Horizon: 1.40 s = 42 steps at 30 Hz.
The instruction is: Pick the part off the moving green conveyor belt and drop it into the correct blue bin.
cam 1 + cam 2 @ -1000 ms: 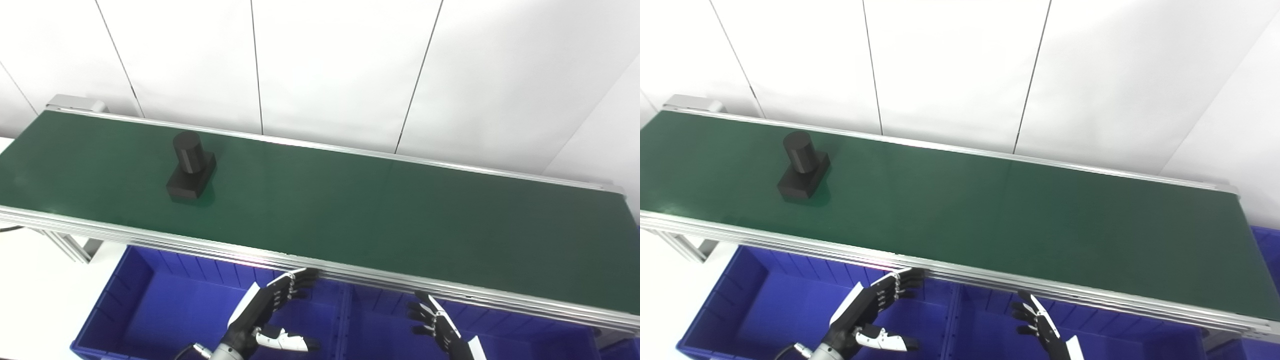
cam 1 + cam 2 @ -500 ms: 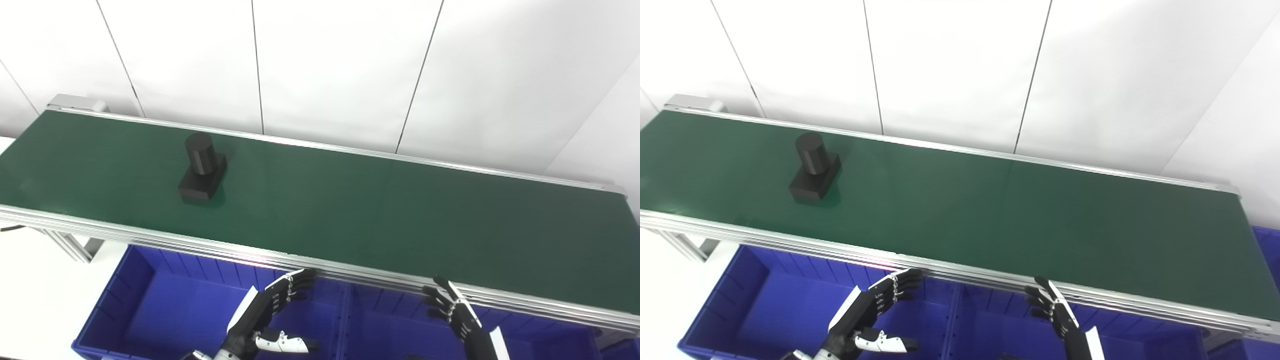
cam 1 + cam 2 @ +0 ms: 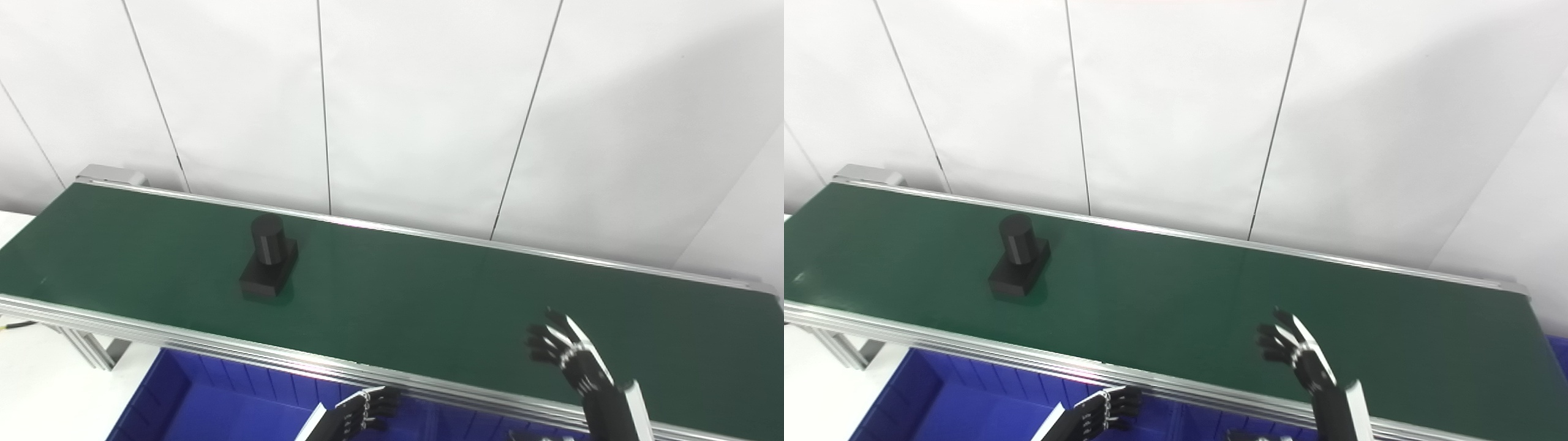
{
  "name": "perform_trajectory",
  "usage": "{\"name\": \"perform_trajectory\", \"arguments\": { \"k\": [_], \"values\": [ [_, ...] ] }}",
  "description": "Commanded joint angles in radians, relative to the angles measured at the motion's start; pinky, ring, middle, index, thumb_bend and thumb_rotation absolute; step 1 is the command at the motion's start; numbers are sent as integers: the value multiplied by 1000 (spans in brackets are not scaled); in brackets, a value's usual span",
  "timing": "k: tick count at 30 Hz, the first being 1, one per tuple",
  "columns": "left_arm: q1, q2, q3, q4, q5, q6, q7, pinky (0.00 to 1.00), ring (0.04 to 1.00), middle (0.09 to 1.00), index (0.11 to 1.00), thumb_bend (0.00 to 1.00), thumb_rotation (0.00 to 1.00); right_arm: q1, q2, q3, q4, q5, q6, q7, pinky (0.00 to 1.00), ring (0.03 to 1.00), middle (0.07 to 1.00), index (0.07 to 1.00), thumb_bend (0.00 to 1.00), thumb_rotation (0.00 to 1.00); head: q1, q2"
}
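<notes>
**Upright on the belt, with the right hand raised over it**

Plainly, the part (image 3: pixel 268 257) is a black piece made of a short cylinder standing on a flat rectangular base. It sits upright on the green conveyor belt (image 3: pixel 398 294), toward the belt's left end and roughly midway between the far rail and the near rail. Nothing touches it.

The right hand (image 3: pixel 569 355) is well apart from the part, off to the right. Its forearm rises from the bottom edge and crosses the near aluminium rail (image 3: pixel 184 340), so the hand stands above the belt surface near the front edge. The hand is held upright, tilted a little to the left, with its fingers (image 3: pixel 542 340) spread apart and lightly curled toward the part's side. It holds nothing.

The left hand (image 3: pixel 1099 413) is low, below the near rail and in front of the belt, only partly in view at the bottom edge. Its fingers (image 3: pixel 1121 404) are bent toward the right and slightly apart, with nothing between them. It hangs above the blue bin (image 3: pixel 202 407), whose ribbed inner wall shows under the rail at lower left.

Behind the belt stands a white panelled wall (image 3: pixel 429 110) with thin dark seams. A leg of the conveyor frame (image 3: pixel 92 352) shows at far left.
</notes>
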Motion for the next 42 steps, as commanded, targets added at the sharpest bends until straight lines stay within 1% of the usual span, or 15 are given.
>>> {"name": "perform_trajectory", "arguments": {
  "k": [1, 5, 6, 10, 13, 15, 20, 22, 26, 27, 32, 34, 37, 40, 42],
  "values": [
    [-21, -10, -7, -5, 3, -38, 9, 708, 763, 778, 782, 952, 203, -57, 15, -12, -42, 0, 32, 17, 667, 736, 775, 879, 827, 433, 6, -2],
    [-29, -13, -14, 7, 7, -38, 18, 702, 760, 774, 777, 951, 189, -129, 28, -15, -22, -31, 72, 37, 663, 740, 774, 889, 812, 437, 36, -11],
    [-31, -13, -17, 9, 10, -38, 22, 701, 759, 773, 775, 950, 186, -147, 34, -12, -20, -39, 93, 43, 663, 740, 774, 890, 812, 439, 41, -13],
    [-39, -9, -29, 17, 21, -38, 47, 676, 746, 773, 766, 953, 174, -203, 57, -2, -14, -63, 149, 65, 657, 739, 775, 885, 810, 420, 38, -14],
    [-44, -7, -35, 22, 20, -38, 55, 676, 749, 775, 766, 959, 180, -256, 79, 17, -15, -96, 232, 90, 657, 748, 784, 888, 818, 429, 28, -11],
    [-47, -6, -36, 24, 13, -38, 52, 674, 748, 772, 766, 953, 169, -283, 90, 24, -9, -111, 264, 98, 666, 755, 792, 891, 826, 425, 27, -10],
    [-51, -2, -43, 25, 18, -38, 60, 676, 746, 769, 766, 954, 181, -353, 123, 36, 31, -160, 334, 104, 660, 745, 786, 880, 822, 369, 16, -7],
    [-52, -1, -45, 25, 20, -38, 65, 677, 746, 770, 766, 956, 186, -375, 131, 41, 54, -173, 348, 106, 658, 743, 789, 878, 817, 366, 10, -7],
    [-52, 4, -54, 22, 30, -38, 87, 674, 747, 772, 766, 965, 202, -440, 156, 56, 139, -207, 369, 100, 644, 744, 788, 879, 844, 426, 10, -7],
    [-53, 4, -55, 22, 26, -38, 86, 679, 750, 774, 768, 964, 203, -462, 164, 60, 168, -216, 374, 98, 638, 734, 784, 877, 853, 429, -7, -2],
    [-46, -1, -50, 20, 9, -38, 79, 684, 752, 778, 769, 964, 193, -560, 199, 72, 313, -239, 381, 89, 651, 742, 793, 882, 856, 430, -16, 2],
    [-41, -2, -50, 15, 11, -38, 85, 679, 747, 777, 768, 969, 205, -593, 211, 78, 352, -246, 389, 88, 639, 742, 793, 880, 863, 440, -21, 5],
    [-36, -1, -53, 8, 19, -38, 95, 679, 750, 779, 768, 970, 227, -631, 221, 87, 395, -262, 400, 89, 663, 756, 802, 886, 850, 457, -25, 7],
    [-28, -1, -55, -1, 22, -38, 103, 666, 743, 779, 768, 975, 240, -669, 229, 104, 440, -289, 414, 86, 620, 740, 793, 886, 858, 482, -37, 15],
    [-24, -3, -56, -6, 21, -38, 104, 666, 742, 776, 767, 980, 246, -687, 236, 110, 463, -299, 428, 86, 601, 733, 793, 884, 857, 479, -39, 18]
  ]
}}
